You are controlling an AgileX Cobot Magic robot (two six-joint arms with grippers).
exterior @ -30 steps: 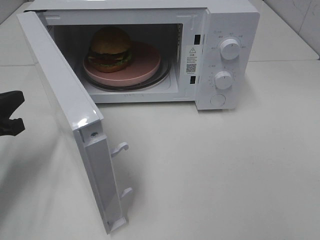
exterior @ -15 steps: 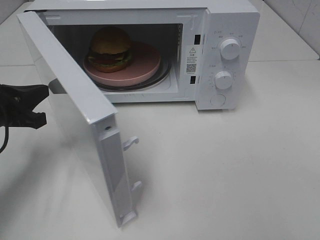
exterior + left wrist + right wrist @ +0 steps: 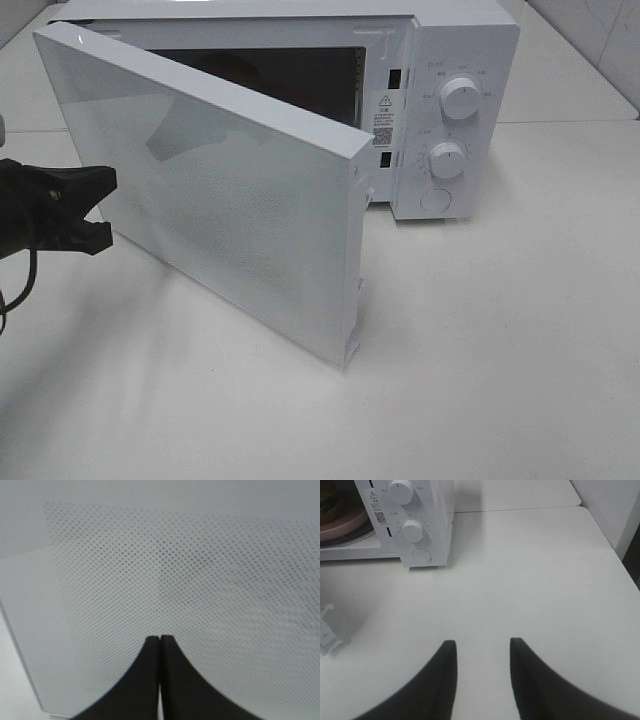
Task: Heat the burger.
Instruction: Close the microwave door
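Left gripper (image 3: 159, 640): fingertips clenched together, holding nothing, set against the perforated outer face of the microwave door (image 3: 230, 200). We judge the closed tips serve as a blunt pusher to swing the half-open door shut. Right gripper (image 3: 482, 655): jaws apart and empty, hovering over the white table (image 3: 545, 580), apparently parked clear of the door's path and near the controls. Burger (image 3: 325, 507): inside the microwave (image 3: 465, 40) on a pink dish (image 3: 345, 527); only its edge shows in the right wrist view, and the door hides it from above. Front panel: two dials (image 3: 459, 97) (image 3: 447, 159) and a round button (image 3: 436, 200), markings too small to read. Frame sticker (image 3: 383, 115): warning triangle and QR code, text illegible. We find no brand name.
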